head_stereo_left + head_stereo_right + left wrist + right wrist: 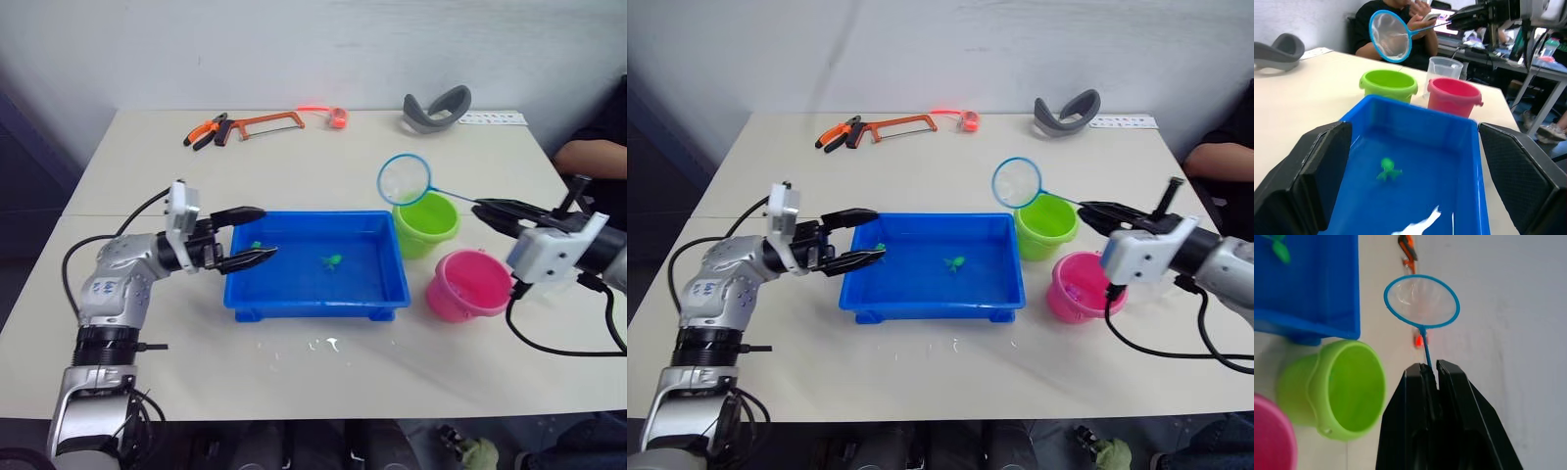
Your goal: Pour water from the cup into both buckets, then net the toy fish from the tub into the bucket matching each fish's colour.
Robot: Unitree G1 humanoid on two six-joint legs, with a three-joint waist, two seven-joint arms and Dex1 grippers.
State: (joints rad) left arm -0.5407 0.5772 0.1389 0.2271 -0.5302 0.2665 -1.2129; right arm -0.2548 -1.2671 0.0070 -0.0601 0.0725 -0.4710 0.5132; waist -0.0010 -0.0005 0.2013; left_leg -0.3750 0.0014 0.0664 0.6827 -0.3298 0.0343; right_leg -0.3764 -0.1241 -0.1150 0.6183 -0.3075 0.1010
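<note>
Right tool [1431, 374] clamped on net [1421, 301] handle

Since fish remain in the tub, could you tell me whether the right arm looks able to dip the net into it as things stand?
Probably yes. The right hand is shut on the net, whose hoop hangs above the green bucket beside the tub; nothing stands between hoop and tub.

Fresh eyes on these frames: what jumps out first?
The bright blue tub at the table's centre, with small green toy fish in it. Next, the net, held by its handle in the right gripper with jaws shut, its hoop in the air near the green bucket, which stands beside the pink bucket. The left gripper reaches open-jawed over the tub's left end.
</note>
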